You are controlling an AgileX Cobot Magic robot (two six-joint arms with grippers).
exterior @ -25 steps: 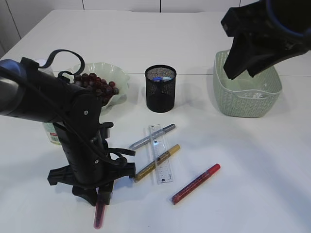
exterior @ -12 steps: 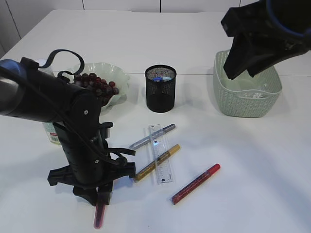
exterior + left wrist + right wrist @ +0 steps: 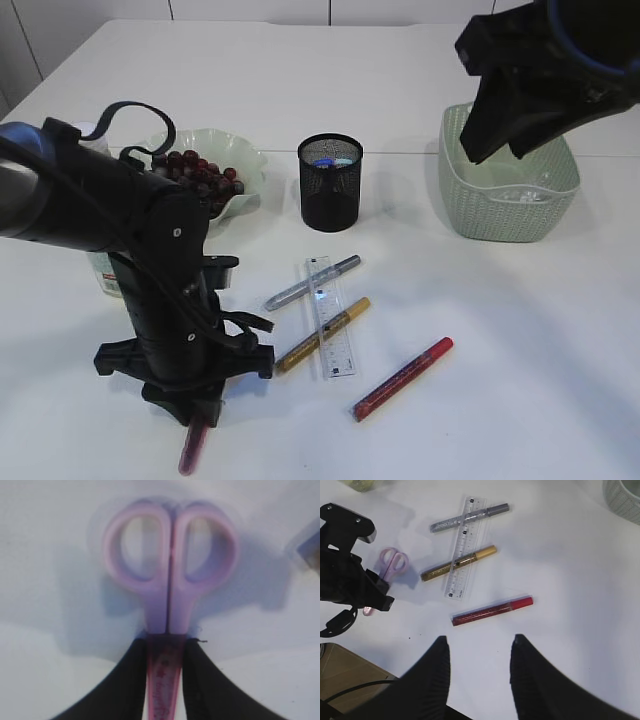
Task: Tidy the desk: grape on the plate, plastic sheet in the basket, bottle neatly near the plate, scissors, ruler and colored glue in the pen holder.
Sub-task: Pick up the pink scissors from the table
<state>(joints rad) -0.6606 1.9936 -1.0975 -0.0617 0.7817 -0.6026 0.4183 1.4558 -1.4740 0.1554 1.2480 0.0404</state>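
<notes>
Your left gripper (image 3: 165,680) has its jaws clamped on the sheathed blades of the pink scissors (image 3: 167,575), whose handle loops lie just ahead on the white table (image 3: 520,350); in the exterior view the scissors' tip pokes out below the left arm near the front edge. Your right gripper (image 3: 477,652) hangs high with its jaws apart and nothing between them, above the bare table in front of the green basket (image 3: 505,215).

On the table you have the clear ruler (image 3: 329,315) lying across the silver glue pen (image 3: 312,282) and the gold glue pen (image 3: 323,334), with the red glue pen (image 3: 403,378) just to their right. The black mesh pen holder (image 3: 330,185) stands upright between the basket and the scalloped plate (image 3: 245,165) of grapes (image 3: 195,172).
</notes>
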